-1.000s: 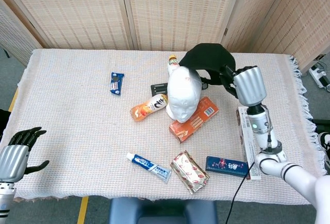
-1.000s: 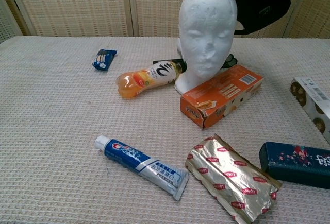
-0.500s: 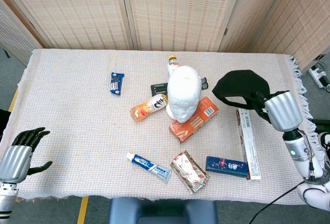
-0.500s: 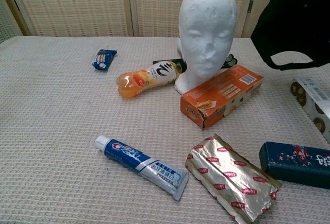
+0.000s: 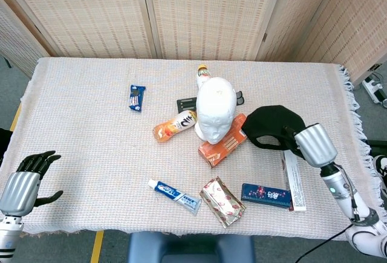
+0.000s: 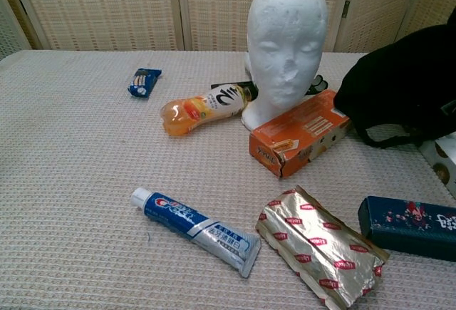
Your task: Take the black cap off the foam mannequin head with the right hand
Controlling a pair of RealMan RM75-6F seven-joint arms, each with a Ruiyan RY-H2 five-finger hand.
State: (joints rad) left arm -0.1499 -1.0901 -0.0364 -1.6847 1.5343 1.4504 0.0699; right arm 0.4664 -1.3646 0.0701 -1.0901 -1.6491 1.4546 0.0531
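Note:
The white foam mannequin head stands bare at the table's middle. The black cap is off it, low over the cloth just right of the orange box. My right hand grips the cap's right side; in the chest view the hand itself is out of frame. My left hand hovers at the near left corner of the table, fingers apart, holding nothing.
An orange drink bottle, a blue snack packet, a toothpaste tube, a silver foil pack, a dark blue box and a long white box lie around. A woven screen stands behind the table.
My right hand lifted the cap off the mannequin head, carried it right and then lowered it toward the table beside the orange box. The left hand stayed put.

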